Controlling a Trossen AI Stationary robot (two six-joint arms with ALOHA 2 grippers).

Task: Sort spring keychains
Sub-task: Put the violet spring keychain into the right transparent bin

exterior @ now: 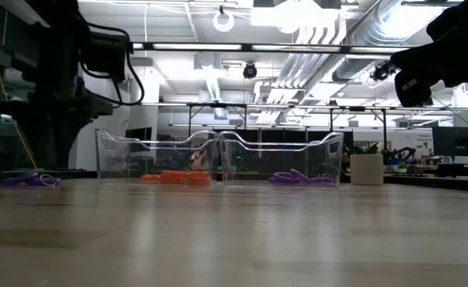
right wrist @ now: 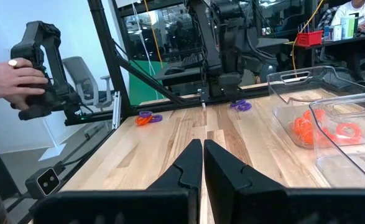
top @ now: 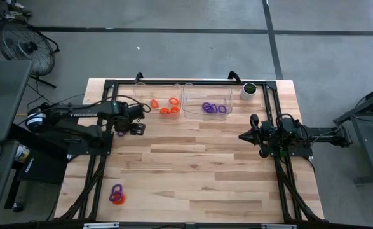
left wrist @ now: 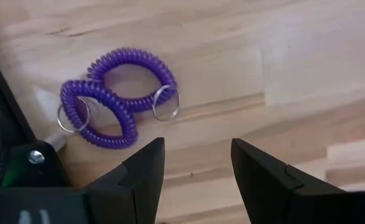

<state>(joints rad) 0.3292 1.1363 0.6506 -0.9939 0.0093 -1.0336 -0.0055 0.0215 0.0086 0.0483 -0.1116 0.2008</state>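
Observation:
Two purple spring keychains lie side by side and overlapping on the wood, each with a metal ring. They show in the high view by the table's left frame. My left gripper hangs open just above the table beside them, pointing down, touching nothing. A purple and an orange keychain lie near the front left. Orange keychains rest in the left clear bin, purple ones in the right bin. My right gripper waits shut and level at the table's right side.
The two clear bins stand side by side at the far edge, with a small white cup to their right. The black frame rail runs close to the left gripper. A person's hand holds a device beyond the table.

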